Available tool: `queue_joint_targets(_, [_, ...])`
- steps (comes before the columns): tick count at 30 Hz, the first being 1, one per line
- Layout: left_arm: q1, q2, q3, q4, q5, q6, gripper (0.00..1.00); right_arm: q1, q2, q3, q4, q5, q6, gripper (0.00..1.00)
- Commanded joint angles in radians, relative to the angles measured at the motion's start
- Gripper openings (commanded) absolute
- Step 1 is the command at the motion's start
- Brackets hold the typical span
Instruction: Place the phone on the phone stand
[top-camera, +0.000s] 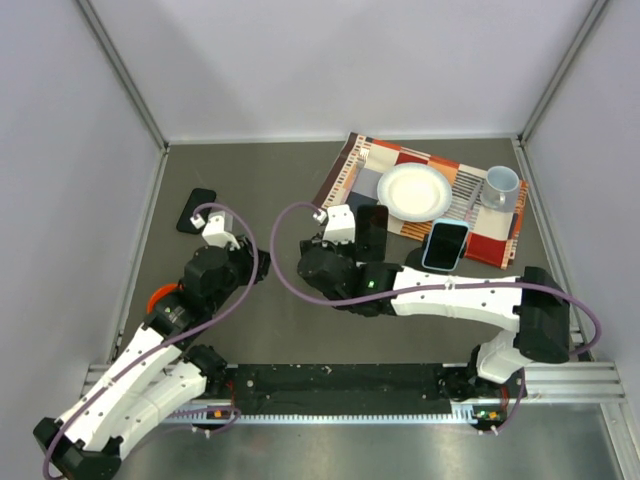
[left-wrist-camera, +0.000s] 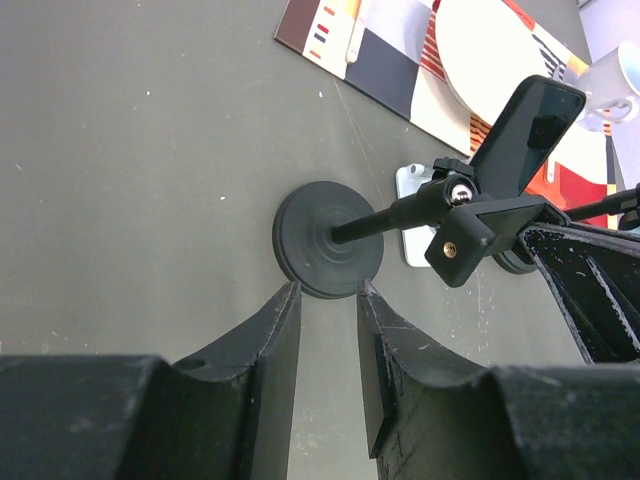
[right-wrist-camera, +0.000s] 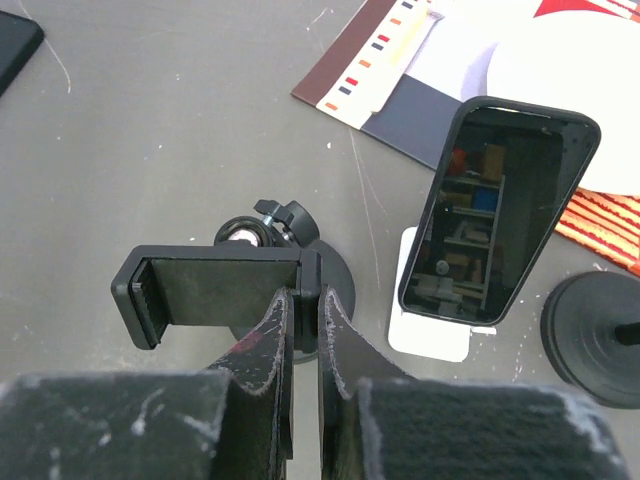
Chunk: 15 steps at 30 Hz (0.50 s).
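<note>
- Currently the phone (right-wrist-camera: 500, 215) sits on the phone stand (right-wrist-camera: 430, 340): bottom edge on the white plate, dark screen leaning back, right of centre in the right wrist view.
- In the top view that pair is near mid-frame, at the lower-left edge of the placemat (top-camera: 490, 235), on the grey table (top-camera: 280, 180).
- Left gripper (left-wrist-camera: 328, 290): jaws apart, nothing between them. The tips point at the round base (left-wrist-camera: 300, 240) of a black pole stand and sit well above it.
- Right gripper (right-wrist-camera: 308, 295): jaws together, only a slit between them. The tips are right at the end of the black clamp holder (right-wrist-camera: 215, 295) on that pole. Cannot tell whether they pinch its edge.
- Neither gripper touches the phone.
- A second round black base (right-wrist-camera: 592, 335) stands at the right edge of the right wrist view, near the phone stand but apart from it.
- On the placemat: a white plate (top-camera: 415, 192) and a mug (top-camera: 500, 187) at the upper right; a second phone in a light-blue case (top-camera: 445, 245) is held up on the second black stand at the lower edge.
- A flat black slab (top-camera: 197, 210) lies upper left on the table, near the left arm's wrist and well apart from the placemat.
</note>
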Motion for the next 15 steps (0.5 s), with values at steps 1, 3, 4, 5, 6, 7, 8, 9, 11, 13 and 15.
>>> queue_joint_targets(1, [0.014,-0.021,0.016,0.021,0.006,-0.002,0.34,0.019,0.013,0.042,0.114,-0.032,-0.004,0.0])
queue_joint_targets(3, [0.02,-0.022,0.017,0.018,0.017,-0.002,0.34,0.02,0.015,0.034,0.119,-0.041,0.003,0.0])
queue_joint_targets(4, [0.022,-0.022,0.017,0.02,0.02,0.0,0.35,0.02,0.013,0.032,0.119,-0.043,0.007,0.0])
queue_joint_targets(5, [0.024,-0.021,0.017,0.02,0.027,-0.002,0.35,0.019,0.009,0.026,0.121,-0.043,0.013,0.0])
queue_joint_targets(6, [0.027,-0.019,0.017,0.023,0.031,-0.002,0.35,0.019,0.006,0.023,0.122,-0.044,0.015,0.0])
queue_joint_targets(7, [0.028,-0.016,0.019,0.024,0.035,-0.002,0.35,0.019,0.006,0.022,0.128,-0.044,0.007,0.0])
queue_joint_targets(8, [0.031,-0.012,0.02,0.024,0.04,-0.002,0.35,0.02,0.009,0.025,0.128,-0.038,0.004,0.0])
queue_joint_targets(9, [0.036,-0.011,0.022,0.027,0.044,-0.005,0.36,0.019,0.009,0.025,0.128,-0.031,0.004,0.0])
queue_joint_targets(11, [0.042,-0.004,0.026,0.03,0.055,-0.005,0.36,0.019,-0.006,0.016,0.125,-0.024,0.032,0.0])
queue_joint_targets(13, [0.051,-0.001,0.029,0.032,0.067,-0.007,0.36,0.02,-0.014,0.023,0.125,-0.024,0.03,0.0])
queue_joint_targets(15, [0.063,0.004,0.029,0.033,0.081,-0.005,0.36,0.022,-0.013,0.067,0.073,-0.014,0.039,0.0])
